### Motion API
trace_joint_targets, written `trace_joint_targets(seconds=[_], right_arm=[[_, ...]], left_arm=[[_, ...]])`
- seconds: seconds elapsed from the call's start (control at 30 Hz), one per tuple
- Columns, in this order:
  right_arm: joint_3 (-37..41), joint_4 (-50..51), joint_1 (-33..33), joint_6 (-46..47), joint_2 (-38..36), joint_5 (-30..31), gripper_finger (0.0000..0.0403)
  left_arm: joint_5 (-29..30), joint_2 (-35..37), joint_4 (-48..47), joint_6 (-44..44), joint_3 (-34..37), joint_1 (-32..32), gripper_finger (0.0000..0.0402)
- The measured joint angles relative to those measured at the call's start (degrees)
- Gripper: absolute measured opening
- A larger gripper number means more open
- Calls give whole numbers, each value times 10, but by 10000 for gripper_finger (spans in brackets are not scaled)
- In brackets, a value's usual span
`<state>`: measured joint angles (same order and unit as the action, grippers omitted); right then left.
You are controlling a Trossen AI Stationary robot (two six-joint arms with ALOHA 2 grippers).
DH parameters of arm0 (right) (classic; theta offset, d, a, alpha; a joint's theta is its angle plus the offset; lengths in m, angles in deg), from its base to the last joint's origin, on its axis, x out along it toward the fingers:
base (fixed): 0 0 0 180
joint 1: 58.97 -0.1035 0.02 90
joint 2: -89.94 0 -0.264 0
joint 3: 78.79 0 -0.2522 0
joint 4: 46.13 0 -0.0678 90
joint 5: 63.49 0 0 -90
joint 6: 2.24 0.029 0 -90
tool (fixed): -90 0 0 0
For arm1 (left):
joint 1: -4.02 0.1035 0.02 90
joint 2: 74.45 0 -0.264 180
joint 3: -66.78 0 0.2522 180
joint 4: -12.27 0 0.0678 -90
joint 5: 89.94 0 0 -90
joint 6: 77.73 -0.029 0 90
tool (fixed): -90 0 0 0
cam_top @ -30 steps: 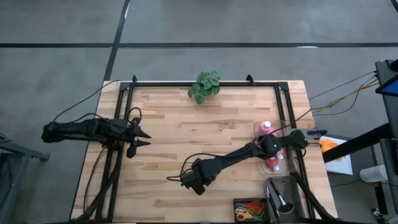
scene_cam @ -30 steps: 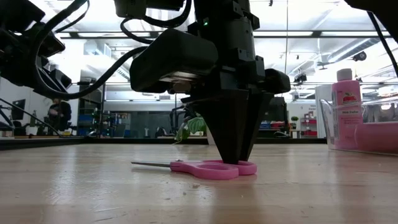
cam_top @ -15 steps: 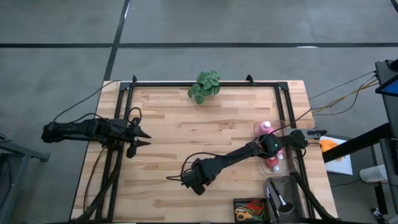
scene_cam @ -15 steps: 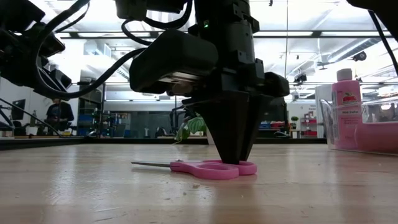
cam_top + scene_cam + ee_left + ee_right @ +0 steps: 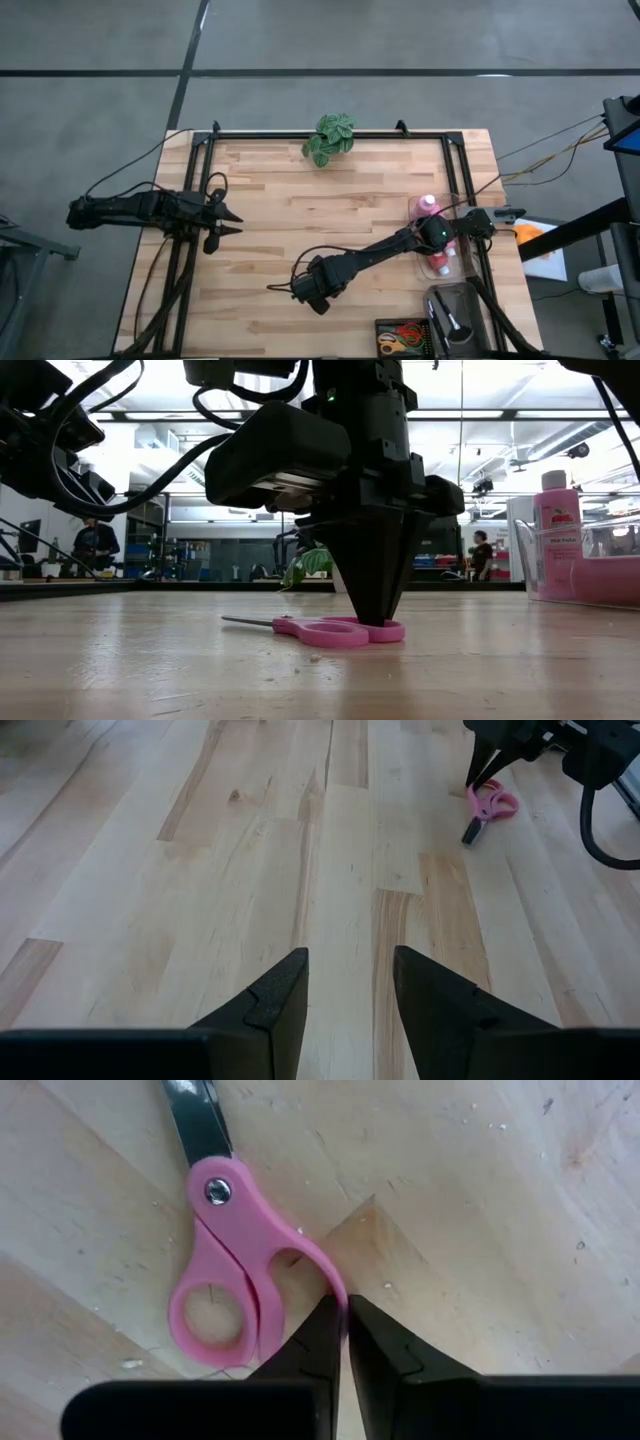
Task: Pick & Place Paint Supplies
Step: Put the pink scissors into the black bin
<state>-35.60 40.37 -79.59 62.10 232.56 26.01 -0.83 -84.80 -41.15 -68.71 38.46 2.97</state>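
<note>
Drags the pink scissors (image 5: 330, 630) a touch sideways in the low view compared with a second ago, only the blade tip shifted towards the clear bin (image 5: 525, 560). Closes the last gap at the right gripper (image 5: 347, 1312) over that same second: now pinched tight on the thin rim of one handle loop, tips down on the wood. Also brings a person (image 5: 480, 555) into the far background who was not there before.

Finds the scissors lying flat on the table (image 5: 260, 200), near the middle and towards the front edge, under the right gripper (image 5: 308, 290), blade pointing away from the bin. Not lifted yet, by the look of the low view: handle touching the boards.

Leaves the left gripper (image 5: 228, 218) waiting over the left side of the table, well apart from the scissors, fingers partly spread with nothing between them, as in the left wrist view (image 5: 350, 965).

Shows a pink bottle (image 5: 428, 205) with a white cap already standing in the clear bin at the right edge; no loose bottles or brushes to be seen on the open boards. Keeps the plant (image 5: 330, 138) at the back edge, out of the way.

Probably means a grasp just made and a lift and carry to the right side due next. Risks a slip or a swing, with such a narrow hold on one loop.
</note>
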Motion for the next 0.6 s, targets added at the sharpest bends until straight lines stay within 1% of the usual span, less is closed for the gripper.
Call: trace_joint_targets(seconds=[0.27,0.5,0.6], right_arm=[[-9,15,3,-7,-15,8,13],[-10,17,6,-32,-53,13,12],[-10,19,5,-52,-80,14,12]], left_arm=[[0,0,0,0,0,0,149],[0,0,0,0,0,0,149],[0,0,0,0,0,0,149]])
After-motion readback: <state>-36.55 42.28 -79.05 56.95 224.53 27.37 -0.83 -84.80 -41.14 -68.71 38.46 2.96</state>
